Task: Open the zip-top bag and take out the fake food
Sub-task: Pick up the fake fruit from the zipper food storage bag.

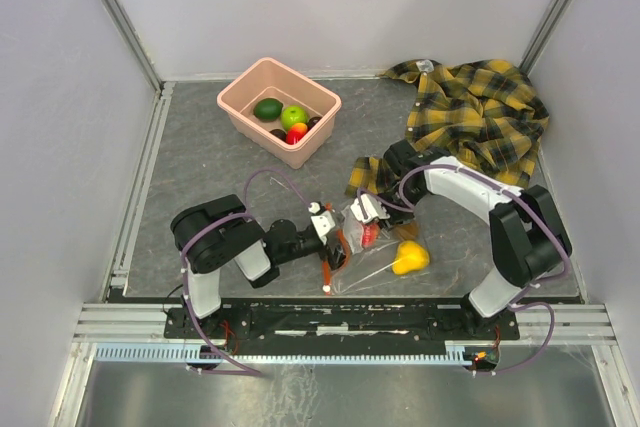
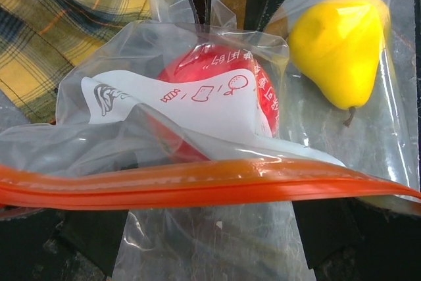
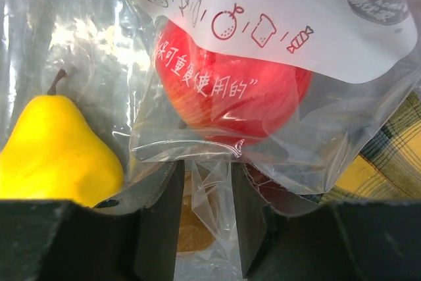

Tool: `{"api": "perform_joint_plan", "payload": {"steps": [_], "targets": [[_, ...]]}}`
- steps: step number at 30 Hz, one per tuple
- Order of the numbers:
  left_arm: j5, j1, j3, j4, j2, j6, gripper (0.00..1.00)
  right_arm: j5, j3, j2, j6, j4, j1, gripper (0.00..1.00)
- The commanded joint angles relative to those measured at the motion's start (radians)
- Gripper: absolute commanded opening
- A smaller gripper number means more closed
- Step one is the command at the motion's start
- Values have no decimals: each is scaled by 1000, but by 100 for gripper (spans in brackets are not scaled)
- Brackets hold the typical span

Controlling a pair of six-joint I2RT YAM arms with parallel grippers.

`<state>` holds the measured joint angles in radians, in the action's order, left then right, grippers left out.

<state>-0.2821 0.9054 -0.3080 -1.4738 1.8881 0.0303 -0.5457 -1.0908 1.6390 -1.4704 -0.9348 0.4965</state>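
between the hands: bag point(image 1: 378, 252), apple point(image 2: 217, 93) and pear point(image 2: 339, 44) still inside; other fruits point(image 1: 292, 115) already in tub point(image 1: 240, 107). left hand point(image 1: 337, 245) released, zip strip point(image 2: 197, 187) across its gap. right hand point(image 1: 367, 215) half-closed round a bag fold, grip unclear.

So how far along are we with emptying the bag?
Several fruits already sit in the pink tub. In hand: right gripper pinches the bag, left gripper stands open at its orange strip, which looks open. Left: the red apple and yellow pear are both inside the bag.
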Motion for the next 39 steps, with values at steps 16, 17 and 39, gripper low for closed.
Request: {"api": "perform_joint_plan", "payload": {"steps": [16,17,39], "targets": [[149,26,65,-98,-43,69,99,-84,80,-95,231,162,20,61],[149,29,58,-100,-39,63,99,-84,90,-101,257,191,20,63],[281,58,53,-115,-37,20,99,-76,107,-77,355,282,71,24]]}}
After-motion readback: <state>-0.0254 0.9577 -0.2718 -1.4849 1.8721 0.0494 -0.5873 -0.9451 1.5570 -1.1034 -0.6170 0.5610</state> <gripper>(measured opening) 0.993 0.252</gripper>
